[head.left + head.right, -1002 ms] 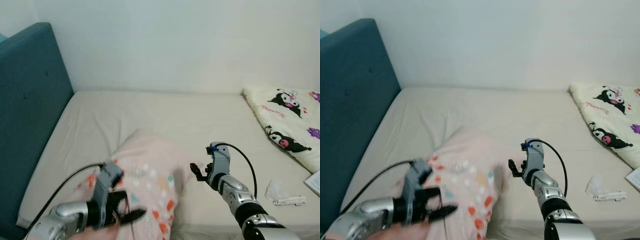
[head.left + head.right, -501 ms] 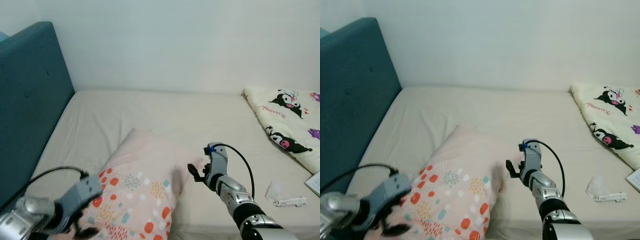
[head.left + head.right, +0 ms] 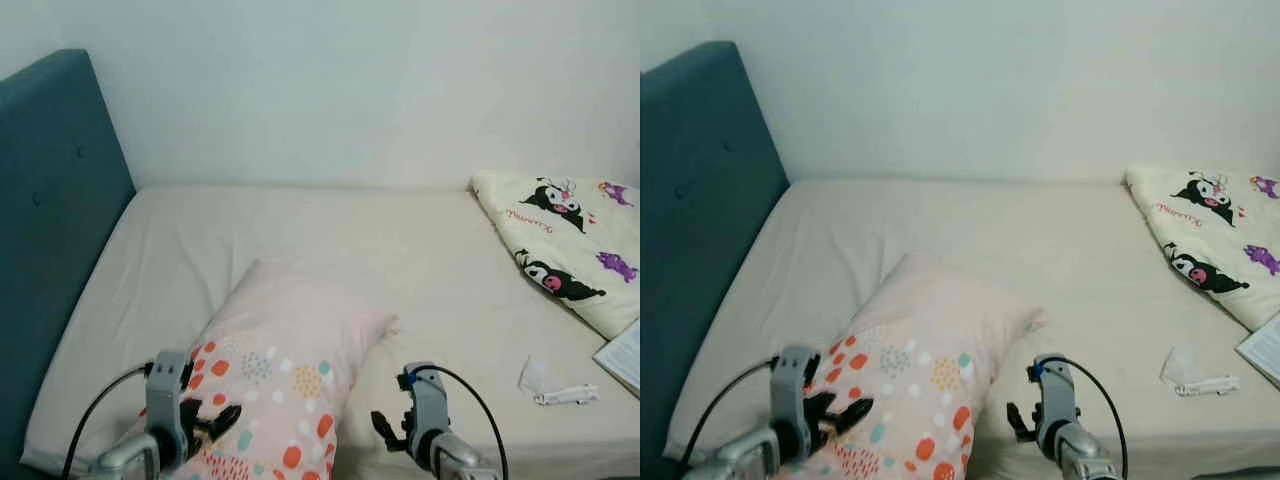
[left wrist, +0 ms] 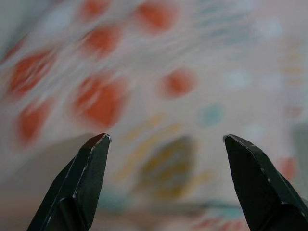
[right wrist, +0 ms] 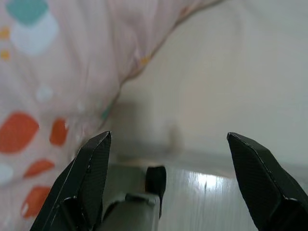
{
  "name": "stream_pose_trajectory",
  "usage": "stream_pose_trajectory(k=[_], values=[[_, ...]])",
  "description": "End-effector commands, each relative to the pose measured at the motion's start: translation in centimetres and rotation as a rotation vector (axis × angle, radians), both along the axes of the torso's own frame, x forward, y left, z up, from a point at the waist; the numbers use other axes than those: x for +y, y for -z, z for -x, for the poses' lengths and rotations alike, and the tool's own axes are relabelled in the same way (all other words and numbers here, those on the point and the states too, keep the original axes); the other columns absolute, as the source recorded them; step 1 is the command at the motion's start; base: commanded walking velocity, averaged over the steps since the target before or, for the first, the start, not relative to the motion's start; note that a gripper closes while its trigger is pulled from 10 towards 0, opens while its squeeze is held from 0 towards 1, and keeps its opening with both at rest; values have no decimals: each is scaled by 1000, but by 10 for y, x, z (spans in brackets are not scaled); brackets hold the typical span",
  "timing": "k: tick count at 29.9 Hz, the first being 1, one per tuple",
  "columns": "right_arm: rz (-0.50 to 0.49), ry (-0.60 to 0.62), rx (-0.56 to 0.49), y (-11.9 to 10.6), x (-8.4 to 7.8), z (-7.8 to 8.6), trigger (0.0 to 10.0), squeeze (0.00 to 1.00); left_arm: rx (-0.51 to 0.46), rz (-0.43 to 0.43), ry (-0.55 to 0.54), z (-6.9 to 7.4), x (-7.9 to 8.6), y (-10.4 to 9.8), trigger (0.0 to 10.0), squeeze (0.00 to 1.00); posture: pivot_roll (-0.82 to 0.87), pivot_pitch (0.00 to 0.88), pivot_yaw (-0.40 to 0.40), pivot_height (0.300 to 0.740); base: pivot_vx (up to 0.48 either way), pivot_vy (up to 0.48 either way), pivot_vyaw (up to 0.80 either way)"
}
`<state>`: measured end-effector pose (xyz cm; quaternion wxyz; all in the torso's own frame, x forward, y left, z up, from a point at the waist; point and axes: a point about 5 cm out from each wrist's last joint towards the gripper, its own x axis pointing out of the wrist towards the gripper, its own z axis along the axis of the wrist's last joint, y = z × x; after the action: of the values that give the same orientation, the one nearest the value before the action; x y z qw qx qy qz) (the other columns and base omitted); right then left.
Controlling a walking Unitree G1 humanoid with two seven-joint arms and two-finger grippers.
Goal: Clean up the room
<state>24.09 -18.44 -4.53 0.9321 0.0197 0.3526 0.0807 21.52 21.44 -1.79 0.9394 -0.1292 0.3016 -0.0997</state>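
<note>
On the bed [image 3: 330, 235], the pink spotted pillow [image 3: 285, 370] is seen lying free at 6 o'clock, near the front edge. The left tool [image 3: 205, 425] is spread open against its printed corner, gripping nothing; the right tool [image 3: 395, 435] gapes empty at the pillow's 3 o'clock side. Left to tidy, seemingly: a cartoon blanket [image 3: 565, 245] bunched at 2 o'clock and a crumpled wrapper [image 3: 550, 385] at 4.

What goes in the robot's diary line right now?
left gripper: open, beside pillow | right gripper: open, near bed edge | nothing held
</note>
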Motion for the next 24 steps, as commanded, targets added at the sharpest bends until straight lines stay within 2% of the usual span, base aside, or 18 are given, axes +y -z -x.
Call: stream_pose_trajectory(k=[1,3,5,11,19,22,23,24], values=[[4,16,11,4,-4,6,10000,0,18,13,-126,9,14,9,10000,0,-47,29,-54,740,0,431,0],[7,13,11,4,-4,6,10000,0,23,48,-230,13,25,13,10000,0,-46,30,-54,740,0,429,0],[7,13,4,2,-4,4,10000,0,21,47,-261,13,29,14,10000,0,-44,28,-53,740,0,431,0],[-10,0,-43,-6,3,-8,10000,0,13,21,-249,6,26,18,10000,0,-38,25,-49,740,0,434,0],[-19,0,-55,-6,6,-8,10000,0,-22,45,-208,-3,14,17,10000,0,-41,25,-46,740,0,420,0],[-23,6,-61,-7,5,-8,10000,0,-121,55,-71,-17,-6,5,10000,0,-45,28,-46,740,0,0,0],[-23,6,-61,-7,5,-8,10000,0,-121,55,-71,-17,-6,5,10000,0,-45,28,-46,740,0,0,0],[-23,8,-65,-7,5,-9,10000,0,-183,56,6,-26,-18,-3,10000,0,-45,27,-47,740,0,0,0]])
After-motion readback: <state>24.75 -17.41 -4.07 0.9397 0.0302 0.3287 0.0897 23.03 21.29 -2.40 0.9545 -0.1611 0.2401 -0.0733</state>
